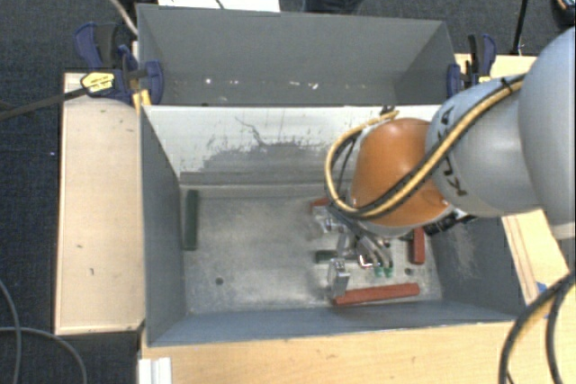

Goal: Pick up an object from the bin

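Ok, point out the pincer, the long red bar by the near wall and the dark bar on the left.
pincer (pixel 346 270): camera view, its lower end.
long red bar (pixel 387 291): camera view, middle of its visible length.
dark bar (pixel 190 220): camera view, its middle.

The grey metal bin (pixel 261 252) has a scuffed, mostly bare floor. A dark green bar (pixel 190 220) lies alone beside the left wall, running front to back. At the front right a long red strip (pixel 382 291) lies flat along the front wall, with a short red piece (pixel 416 245) near it, farther back.
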Available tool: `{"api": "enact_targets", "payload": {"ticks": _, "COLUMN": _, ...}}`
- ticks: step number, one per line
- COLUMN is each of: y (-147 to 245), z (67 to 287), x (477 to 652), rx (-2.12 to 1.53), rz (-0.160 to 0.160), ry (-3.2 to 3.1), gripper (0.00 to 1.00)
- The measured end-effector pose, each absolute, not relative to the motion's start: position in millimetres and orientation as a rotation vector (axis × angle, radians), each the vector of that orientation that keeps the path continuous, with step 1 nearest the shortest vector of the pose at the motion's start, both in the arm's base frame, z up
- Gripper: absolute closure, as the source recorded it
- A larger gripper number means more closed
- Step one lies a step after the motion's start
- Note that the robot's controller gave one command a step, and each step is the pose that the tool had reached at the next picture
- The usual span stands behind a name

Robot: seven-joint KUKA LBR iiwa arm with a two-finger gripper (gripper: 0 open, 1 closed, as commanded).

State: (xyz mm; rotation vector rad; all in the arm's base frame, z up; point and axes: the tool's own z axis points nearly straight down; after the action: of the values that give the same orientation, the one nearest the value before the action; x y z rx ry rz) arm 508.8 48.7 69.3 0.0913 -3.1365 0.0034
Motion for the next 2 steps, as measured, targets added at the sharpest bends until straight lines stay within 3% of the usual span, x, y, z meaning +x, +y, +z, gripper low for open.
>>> {"api": "enact_targets", "payload": {"ticks": 1, "y": 52.3, "z": 70.4, "x": 510.4, "rx": 0.092, "rz": -0.002, "ry": -3.141, "gripper": 1.0}}
{"api": "enact_targets", "payload": {"ticks": 2, "y": 101.7, "z": 145.1, "x": 540.5, "rx": -0.156, "rz": -0.006, "ry": -3.146, "gripper": 1.0}}
